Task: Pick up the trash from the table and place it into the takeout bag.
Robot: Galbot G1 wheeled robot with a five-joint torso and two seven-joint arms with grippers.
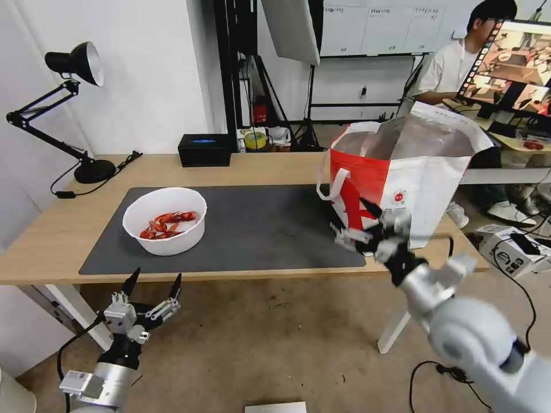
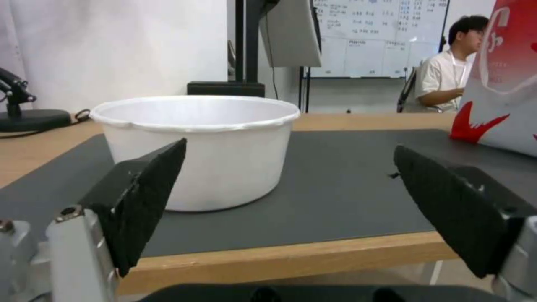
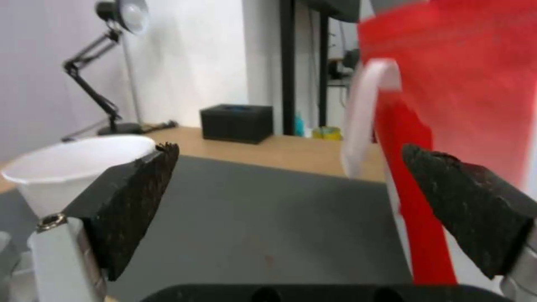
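Left end effector [image 1: 154, 284] spread open, empty, below bench [image 1: 51, 235] front edge, facing white bowl of crayfish shells [image 1: 165, 221] on grey mat [image 1: 258, 229]. Right end effector [image 1: 359, 226] open beside takeout bag [image 1: 402, 178] handle [image 1: 333, 186]. My worry: thin bowl wall flexes, shells spill; right fingers snag handle, topple bag.

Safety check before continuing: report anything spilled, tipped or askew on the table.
Nothing stands out. The bowl sits upright on the mat with its crayfish shells inside, and the takeout bag stands open.
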